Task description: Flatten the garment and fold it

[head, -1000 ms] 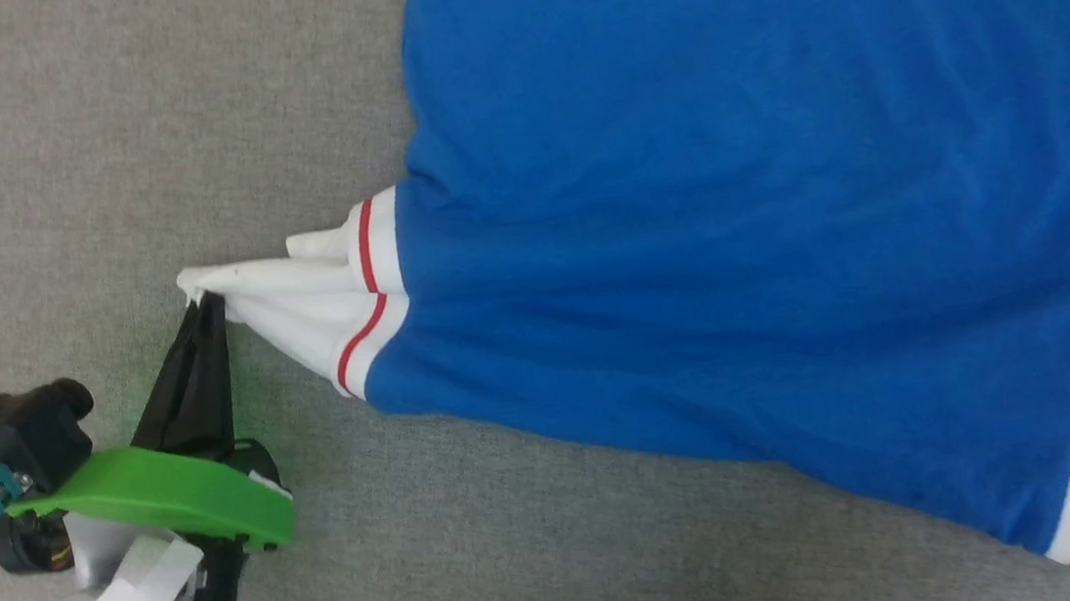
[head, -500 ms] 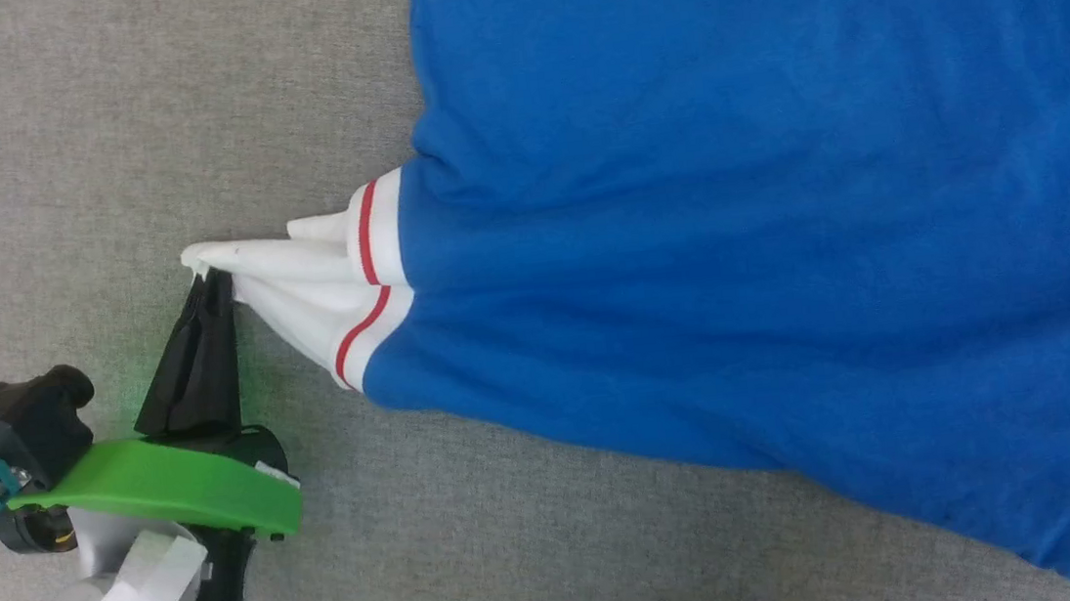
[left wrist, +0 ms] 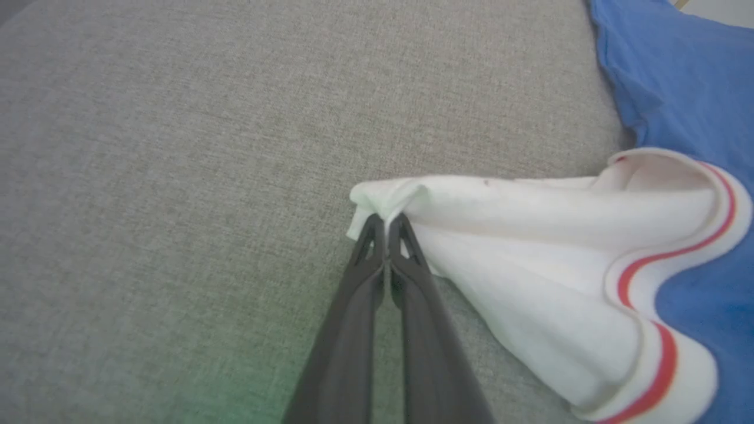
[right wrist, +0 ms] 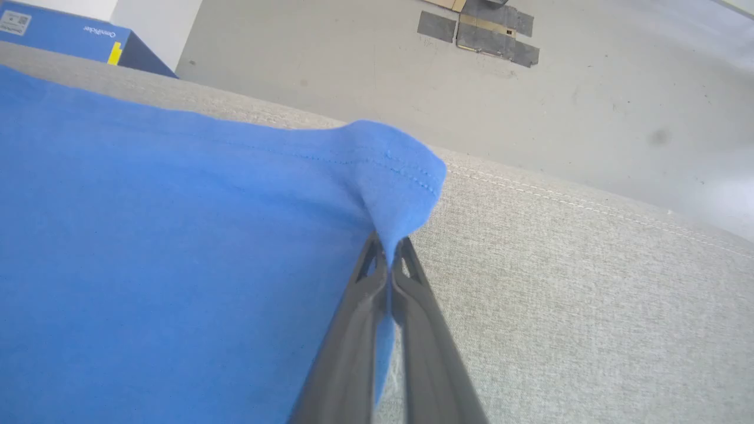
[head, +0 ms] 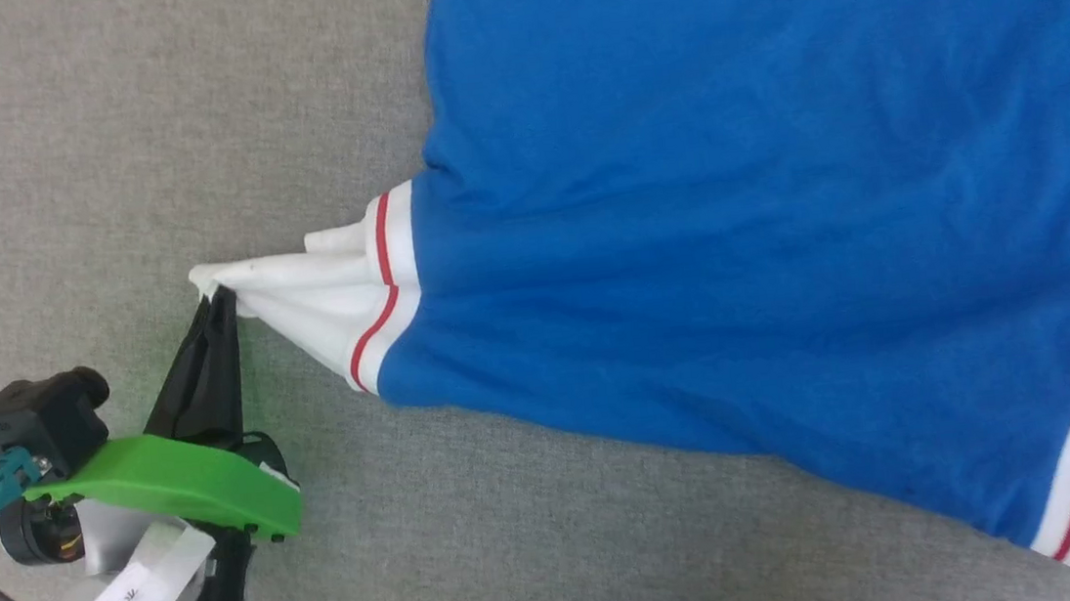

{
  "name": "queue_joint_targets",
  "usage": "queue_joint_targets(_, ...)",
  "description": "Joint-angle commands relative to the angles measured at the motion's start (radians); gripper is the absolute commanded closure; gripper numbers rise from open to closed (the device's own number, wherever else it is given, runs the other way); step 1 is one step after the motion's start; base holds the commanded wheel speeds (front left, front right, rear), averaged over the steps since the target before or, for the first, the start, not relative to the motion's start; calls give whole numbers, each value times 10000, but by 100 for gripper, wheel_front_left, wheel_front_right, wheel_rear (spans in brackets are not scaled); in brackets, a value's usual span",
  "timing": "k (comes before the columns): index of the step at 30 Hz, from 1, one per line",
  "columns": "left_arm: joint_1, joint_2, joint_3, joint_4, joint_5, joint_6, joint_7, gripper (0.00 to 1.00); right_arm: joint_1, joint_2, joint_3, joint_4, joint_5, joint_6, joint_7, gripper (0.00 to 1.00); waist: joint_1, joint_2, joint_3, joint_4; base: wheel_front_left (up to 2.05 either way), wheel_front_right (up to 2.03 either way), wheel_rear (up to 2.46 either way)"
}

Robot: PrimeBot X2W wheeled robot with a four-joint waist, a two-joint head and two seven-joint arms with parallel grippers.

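Note:
The garment [head: 734, 222], royal blue with white red-striped sleeves, lies spread over the grey cushion and covers the right side of the head view. My left gripper [head: 219, 297] is shut on the tip of its white sleeve [head: 309, 298], pulling it out into a point; the left wrist view shows the same pinch, my left gripper [left wrist: 387, 219] closed on the bunched sleeve [left wrist: 530, 235]. In the right wrist view my right gripper [right wrist: 389, 241] is shut on a blue hem corner of the garment [right wrist: 394, 171], which puckers up above the fingertips.
The grey fabric surface [head: 136, 133] stretches to the left and below the shirt. The right wrist view shows the cushion's seamed edge [right wrist: 589, 203], bare floor [right wrist: 471, 88] beyond it and a blue box [right wrist: 65, 38] at the upper left.
The head camera has shifted a little, so the whole picture sits slightly right. The left gripper keeps its hold on the sleeve tip.

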Motion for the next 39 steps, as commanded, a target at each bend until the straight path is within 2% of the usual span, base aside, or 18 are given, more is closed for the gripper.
queue_joint_targets(1,-78,53,-6,93,54,7,30,100,270,66,-63,-56,10,-13,-142,100,-1,0,-602,-322,0,0,0)
queue_joint_targets(10,26,189,-185,542,61,26,325,100,1805,-134,1,-527,907,-13,-324,100,-1,0,-2468,-1302,0,0,0)
queue_joint_targets(17,382,301,-211,767,-29,177,587,100,4124,-382,237,-1562,1855,-13,-138,100,-1,0,-3750,-2195,0,0,0)
queue_joint_targets(22,642,257,-316,883,-85,259,684,100,6051,-257,0,-2449,2397,-13,-137,100,-1,0,-4365,-2552,0,0,0)
queue_joint_targets(32,1039,179,-471,915,-122,422,750,100,10040,821,-481,-3793,3155,-13,-177,100,-1,0,-5034,-2854,0,0,0)
queue_joint_targets(39,1139,110,-582,929,-169,422,759,100,11634,1645,-19,-3649,3356,-13,-120,100,-1,0,-5101,-2842,0,0,0)
